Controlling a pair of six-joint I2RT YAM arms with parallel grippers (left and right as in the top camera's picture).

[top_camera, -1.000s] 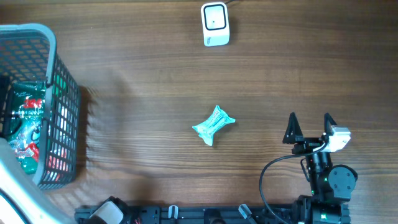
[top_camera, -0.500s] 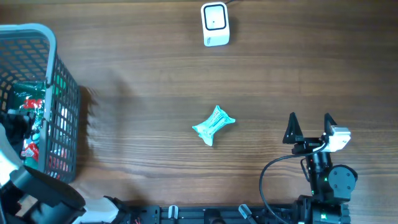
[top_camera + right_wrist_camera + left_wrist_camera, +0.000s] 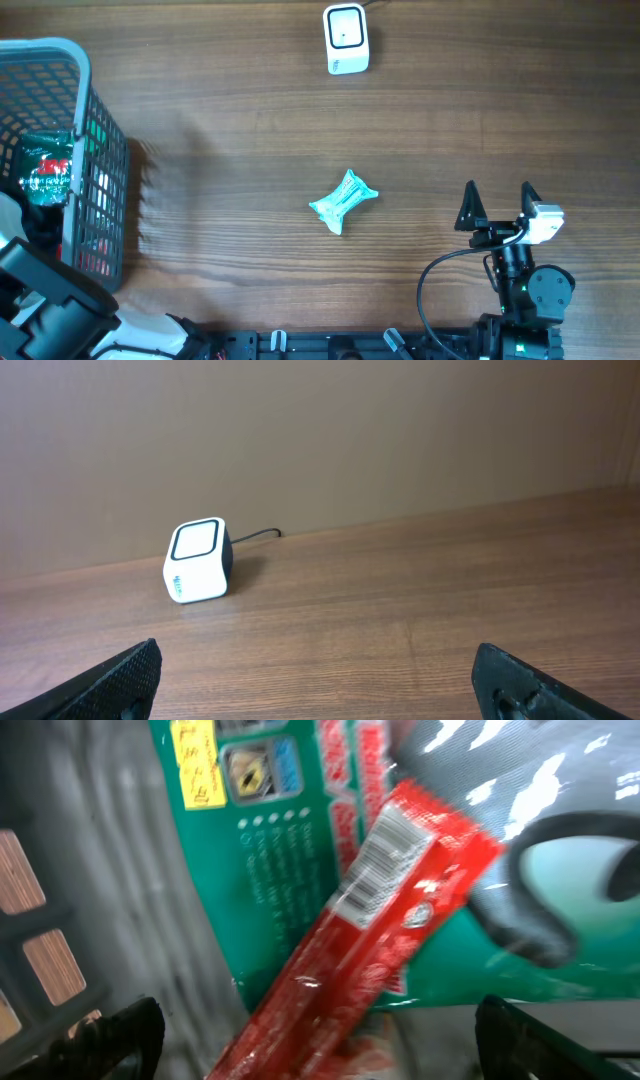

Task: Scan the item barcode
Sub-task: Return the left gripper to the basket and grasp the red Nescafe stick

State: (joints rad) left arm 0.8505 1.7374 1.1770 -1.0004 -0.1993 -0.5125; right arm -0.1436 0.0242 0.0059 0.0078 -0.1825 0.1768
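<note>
In the left wrist view a long red packet (image 3: 390, 910) with a white barcode label lies slanted on a green packet (image 3: 290, 850) inside the basket. My left gripper (image 3: 320, 1035) is open, one dark fingertip on each side of the red packet's lower end, neither touching it. From overhead the left arm (image 3: 50, 295) reaches into the grey basket (image 3: 97, 150). The white scanner (image 3: 346, 39) stands at the table's far edge and also shows in the right wrist view, scanner (image 3: 198, 560). My right gripper (image 3: 497, 203) rests open near the front right, holding nothing.
A small teal wrapped item (image 3: 343, 201) lies on the wooden table near the middle. The basket's mesh wall (image 3: 40, 930) stands close on the left of the left gripper. A cable (image 3: 440, 275) loops beside the right arm's base.
The left arm has come in from the lower left and gone down into the basket. Its jaws have narrowed a little. The right arm and the teal item have not moved.
</note>
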